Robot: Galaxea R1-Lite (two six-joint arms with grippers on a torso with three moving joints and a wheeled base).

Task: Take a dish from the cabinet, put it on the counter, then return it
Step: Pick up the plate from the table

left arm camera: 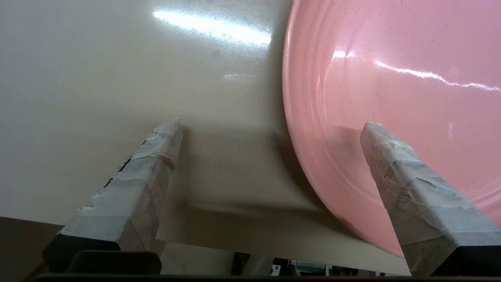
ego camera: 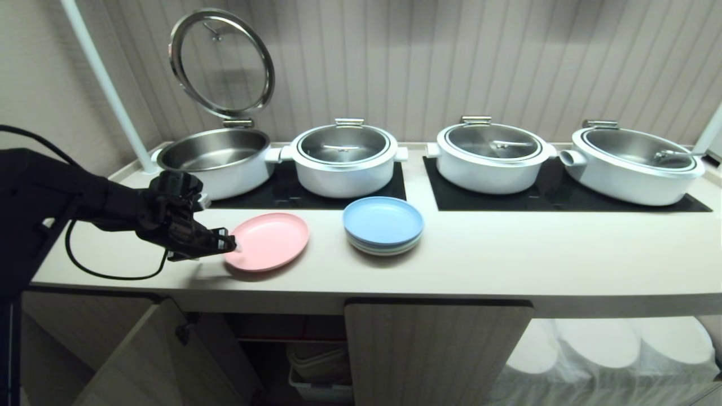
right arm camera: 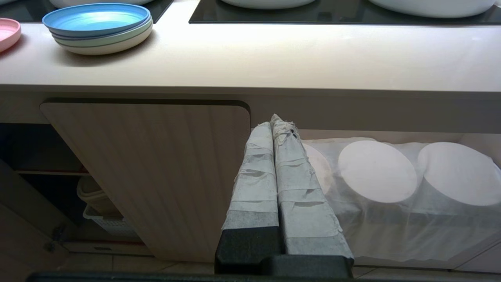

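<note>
Left gripper [left arm camera: 270, 125] is sitting wide open, 1 finger [left arm camera: 395, 164] over the plate [left arm camera: 391, 98]; sliding under its rim looks wise.

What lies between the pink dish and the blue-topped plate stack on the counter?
Only bare counter: the head view shows a strip of it between the pink dish and the plate stack, which don't touch.
</note>
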